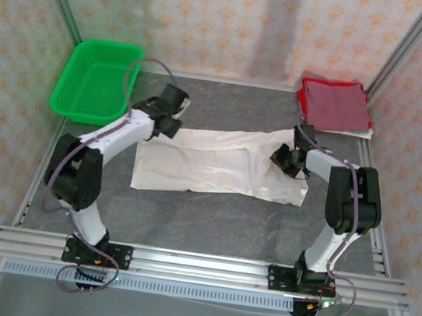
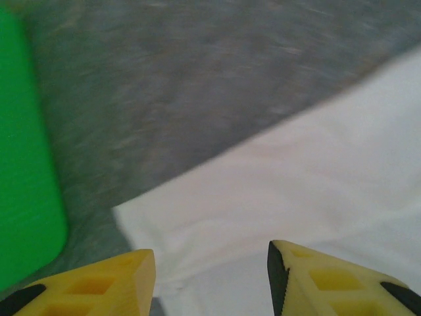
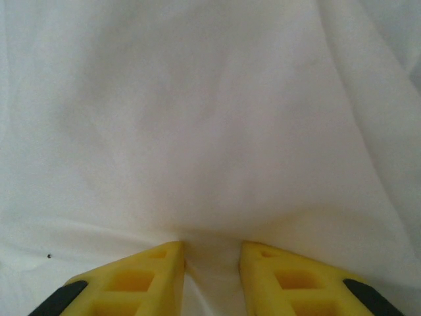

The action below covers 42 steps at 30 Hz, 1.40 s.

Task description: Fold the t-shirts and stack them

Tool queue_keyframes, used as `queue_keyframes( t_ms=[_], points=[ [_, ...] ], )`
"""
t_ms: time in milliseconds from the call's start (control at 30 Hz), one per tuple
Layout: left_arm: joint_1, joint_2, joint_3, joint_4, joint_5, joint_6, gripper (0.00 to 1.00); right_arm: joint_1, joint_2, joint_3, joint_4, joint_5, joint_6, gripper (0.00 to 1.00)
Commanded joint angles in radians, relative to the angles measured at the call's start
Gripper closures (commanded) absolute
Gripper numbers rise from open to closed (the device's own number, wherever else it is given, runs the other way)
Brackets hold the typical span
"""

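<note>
Looking at roughly the halfway mark here: the dark red t-shirt (image 1: pixel 336 105) is folded square and parked in the far right corner of the tabletop (image 1: pixel 210 221), while the white t-shirt (image 1: pixel 210 162) lies stretched across the middle, narrowed into a long band but not yet squared up. The right gripper (image 3: pixel 212 253) has its jaws clamped on a pinch of white cloth near the shirt's right end. The left gripper (image 2: pixel 210 253) sits over the shirt's far left corner, jaws apart with nothing in them, and the green basket (image 1: pixel 68 87) is just off to its left. My guess: a couple more folds, then the white one goes onto the red.
</note>
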Motion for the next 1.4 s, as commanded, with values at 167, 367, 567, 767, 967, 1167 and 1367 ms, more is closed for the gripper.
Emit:
queue_keyframes(
  t_ms=[167,367,567,767,967,1167,1367],
  points=[
    [0.047,0.112,0.004,-0.139,-0.066,-0.034,0.47,-0.015,0.04,-0.001,-0.042,0.016,0.003,0.71],
    [0.024,0.137,-0.009,-0.117,-0.114,0.175,0.42,-0.016,0.05,0.015,-0.063,0.021,-0.011,0.71],
    [0.041,0.151,-0.041,-0.042,-0.109,0.299,0.33,-0.016,0.057,0.014,-0.047,0.004,-0.002,0.7],
    [0.055,0.232,0.01,-0.073,-0.086,0.383,0.28,-0.016,0.056,0.009,-0.04,-0.002,0.006,0.71],
    [0.054,0.225,0.004,-0.082,-0.029,0.425,0.32,-0.016,0.054,0.01,-0.046,0.003,0.001,0.71],
    [0.059,0.262,0.008,-0.064,-0.133,0.416,0.64,-0.016,0.056,0.011,-0.042,-0.006,0.004,0.71],
    [0.053,0.235,-0.013,-0.011,-0.317,0.372,1.0,-0.016,0.051,0.009,-0.045,-0.001,0.002,0.71]
  ],
)
